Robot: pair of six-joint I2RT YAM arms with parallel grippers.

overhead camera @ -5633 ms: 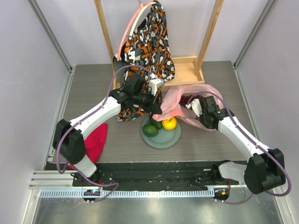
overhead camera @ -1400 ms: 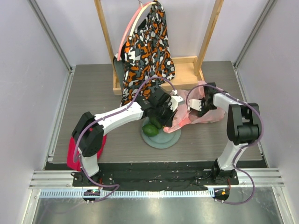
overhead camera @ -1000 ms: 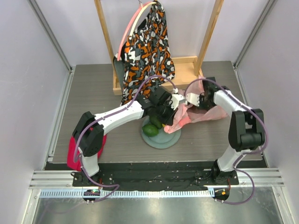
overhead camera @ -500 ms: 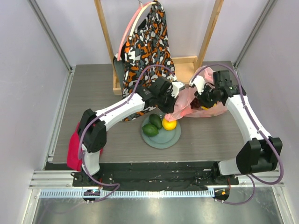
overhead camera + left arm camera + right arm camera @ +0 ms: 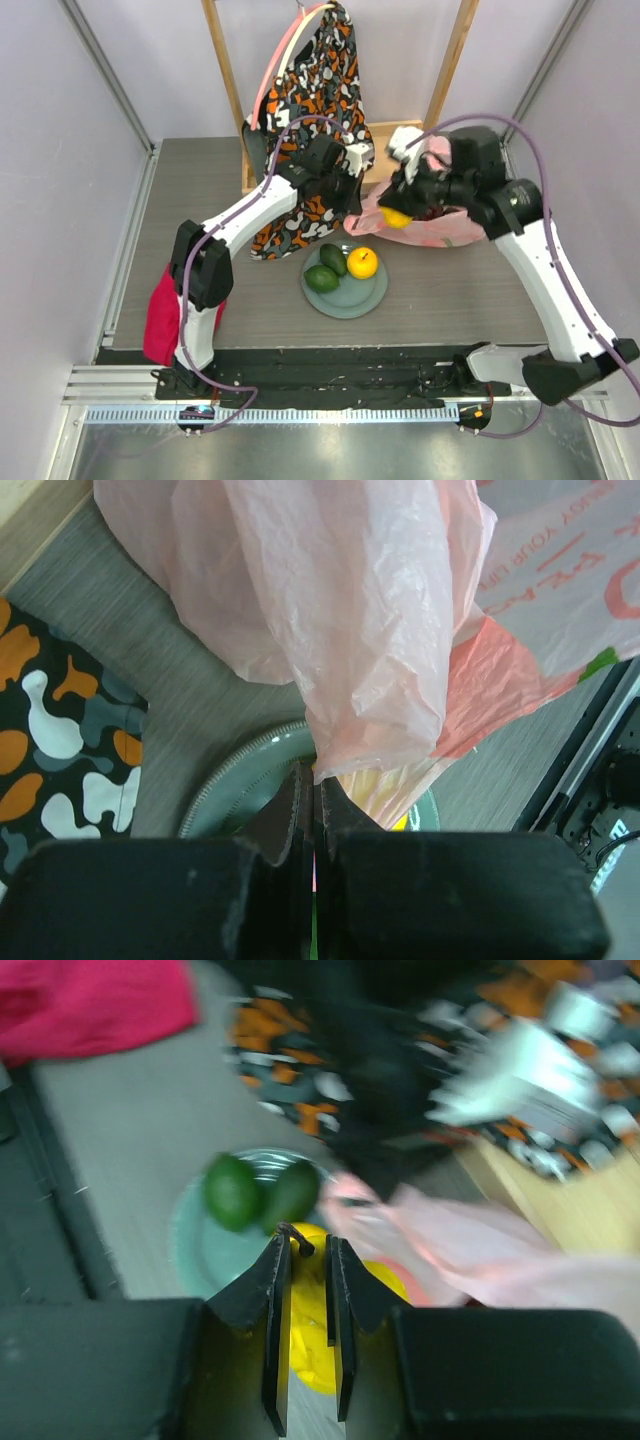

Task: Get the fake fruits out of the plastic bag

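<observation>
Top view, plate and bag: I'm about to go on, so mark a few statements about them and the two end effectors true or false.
1. The plate holds two green fruits and one orange-yellow fruit. True.
2. The right end effector is empty. False: it grips another orange-yellow fruit, close to the bag.
3. The left end effector is shut on the plastic bag. True.
4. The red cloth lies on the plate. False: it sits at the near left of the table, beside the left arm's base, well away from the plate.
</observation>
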